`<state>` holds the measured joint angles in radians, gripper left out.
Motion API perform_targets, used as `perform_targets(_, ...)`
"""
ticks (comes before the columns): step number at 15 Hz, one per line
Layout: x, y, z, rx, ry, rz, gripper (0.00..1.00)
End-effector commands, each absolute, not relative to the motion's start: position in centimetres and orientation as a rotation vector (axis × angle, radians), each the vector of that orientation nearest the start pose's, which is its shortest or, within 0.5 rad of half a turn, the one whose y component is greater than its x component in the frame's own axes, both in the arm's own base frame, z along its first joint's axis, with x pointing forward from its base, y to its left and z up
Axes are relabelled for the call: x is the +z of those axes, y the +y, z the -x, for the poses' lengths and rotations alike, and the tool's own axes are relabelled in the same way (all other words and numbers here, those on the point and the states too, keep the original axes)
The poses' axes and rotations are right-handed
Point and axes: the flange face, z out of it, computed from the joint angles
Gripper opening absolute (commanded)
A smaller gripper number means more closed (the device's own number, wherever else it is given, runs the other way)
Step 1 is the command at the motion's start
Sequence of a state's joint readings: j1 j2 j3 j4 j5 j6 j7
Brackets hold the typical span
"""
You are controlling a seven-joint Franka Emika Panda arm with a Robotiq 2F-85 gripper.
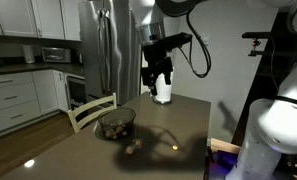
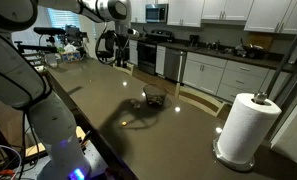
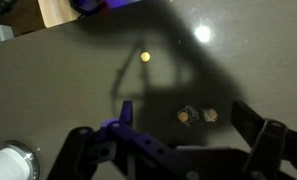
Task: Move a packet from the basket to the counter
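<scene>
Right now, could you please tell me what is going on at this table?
The robot arm's tool hangs open and empty above the large dark brown glossy counter, gripping nothing. The small round dark wire-mesh basket sits on the counter with small items inside. A couple of small packet-like items lie on the counter outside the basket. A white paper towel roll also stands on the counter.

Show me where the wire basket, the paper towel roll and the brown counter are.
wire basket (image 1: 115,132): exterior view, on its front mesh wall.
paper towel roll (image 2: 250,125): exterior view, middle of the white roll.
counter (image 1: 58,150): exterior view, bare glossy surface.
</scene>
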<state>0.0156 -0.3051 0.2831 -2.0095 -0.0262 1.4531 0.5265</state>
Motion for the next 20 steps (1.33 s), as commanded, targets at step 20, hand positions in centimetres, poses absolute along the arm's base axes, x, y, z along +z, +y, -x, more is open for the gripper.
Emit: perform_targets(20, 46.9, 8.6, -58.8, -0.097, -0.563, 3.108, 1.0)
